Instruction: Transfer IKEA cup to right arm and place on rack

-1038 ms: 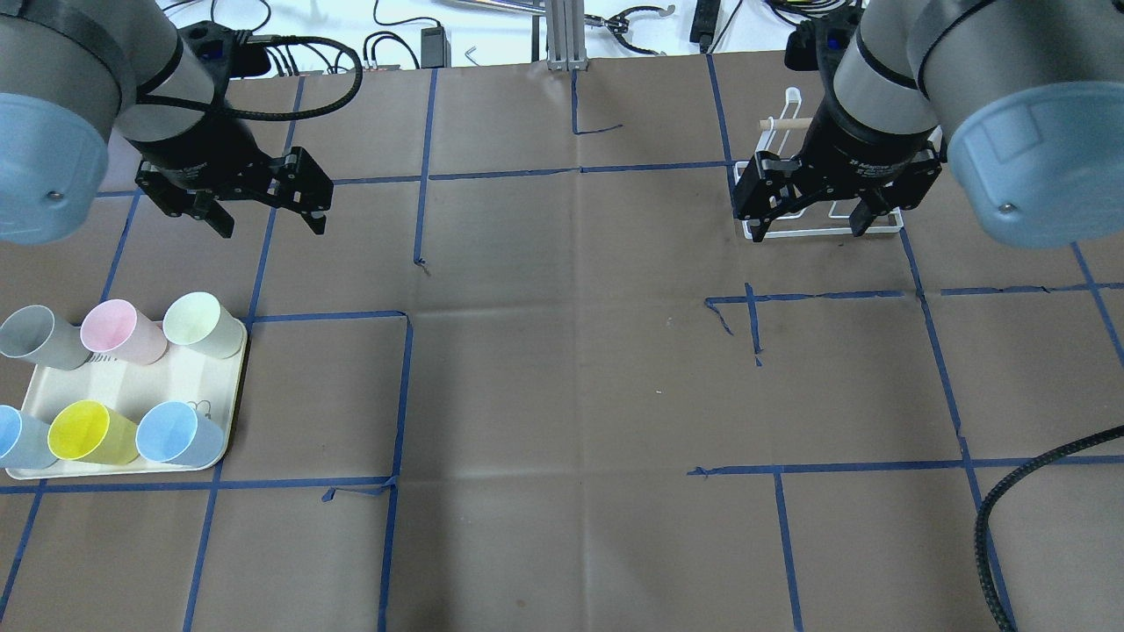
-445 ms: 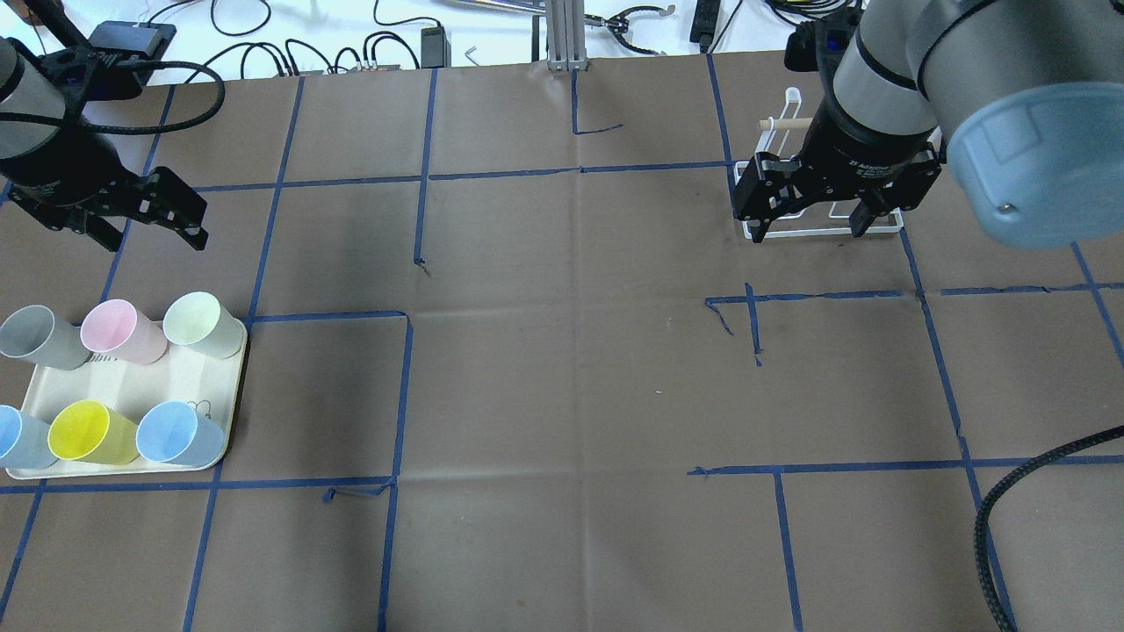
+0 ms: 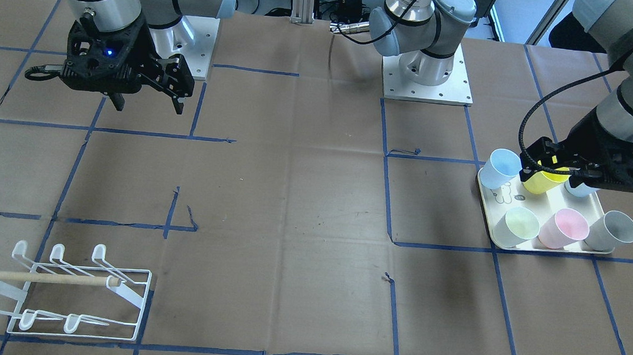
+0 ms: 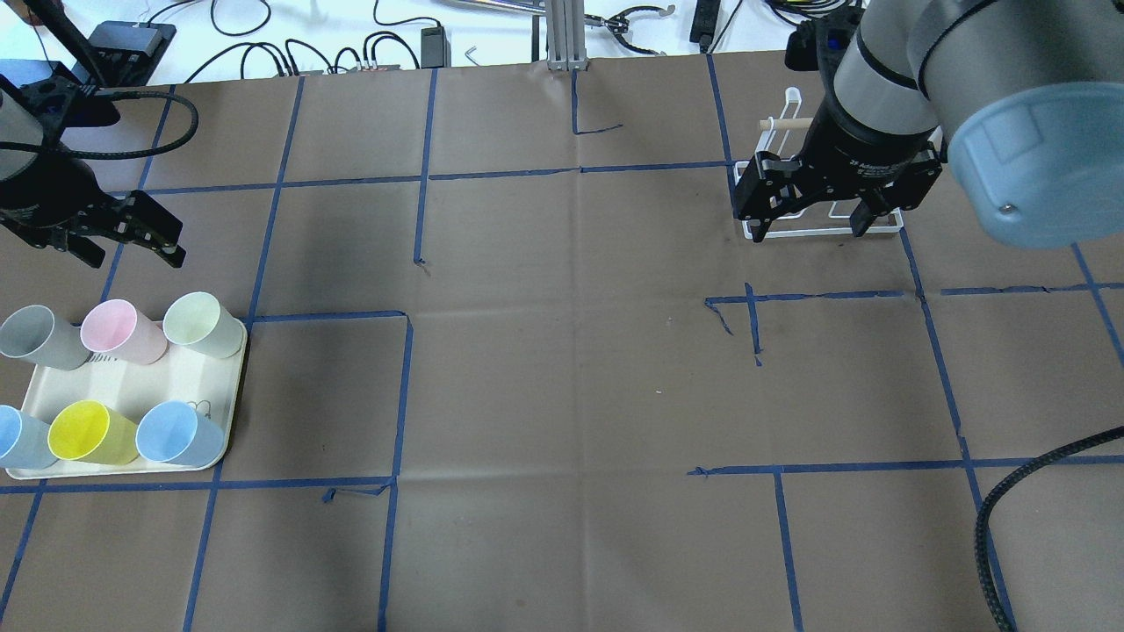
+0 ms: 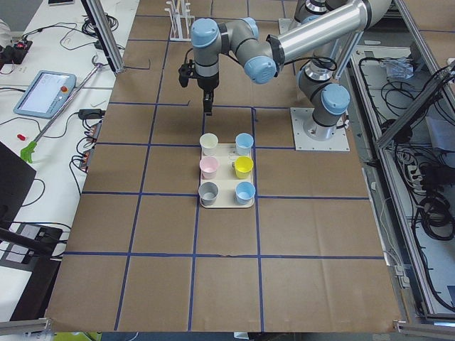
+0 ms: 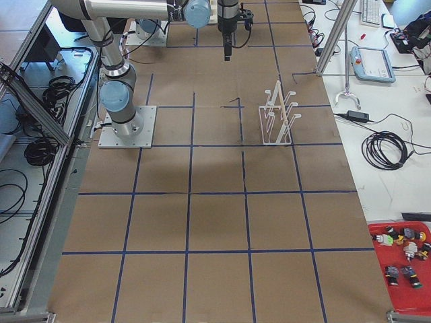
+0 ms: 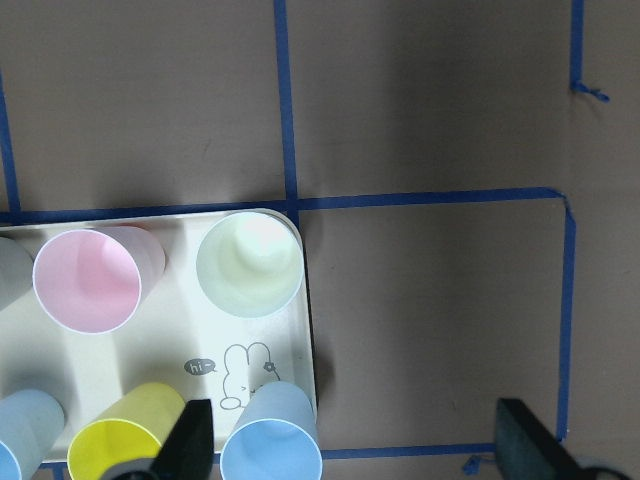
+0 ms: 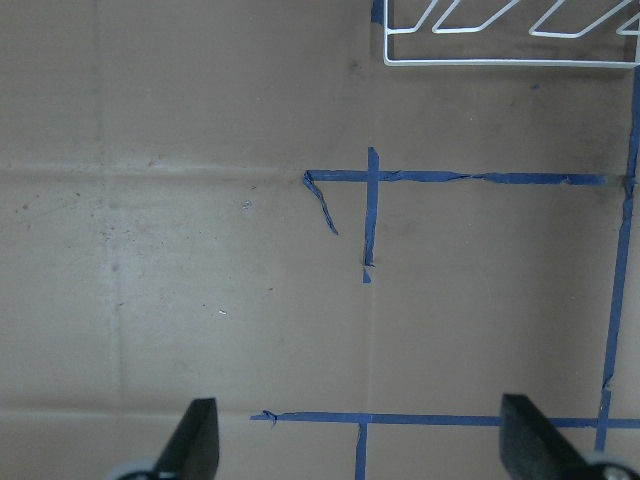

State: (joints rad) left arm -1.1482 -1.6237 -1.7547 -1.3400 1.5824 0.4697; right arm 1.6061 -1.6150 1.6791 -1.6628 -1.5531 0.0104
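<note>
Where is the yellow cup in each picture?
Front-facing: yellow cup at the right, middle of the upper row on the tray.
Overhead: bottom left, middle of the lower row.
Exterior left: centre, right column, middle.
Exterior right: not in it.
Left wrist: bottom-left corner.
Right wrist: not in it.
Shared landmark: the cream tray with the bunny drawing.

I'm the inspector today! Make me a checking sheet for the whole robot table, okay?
Surface: brown paper table, blue tape grid.
Job's things: six cups upright on the cream tray; white rack empty.
Clutter: nothing seen.
Grippers: left gripper open, empty, hovering near the tray; right gripper open, empty.
Cables: black hose loops beside the left gripper; second hose on the right side.
Surroundings: loose wires behind the table; teach pendant; red tray of small parts.
</note>
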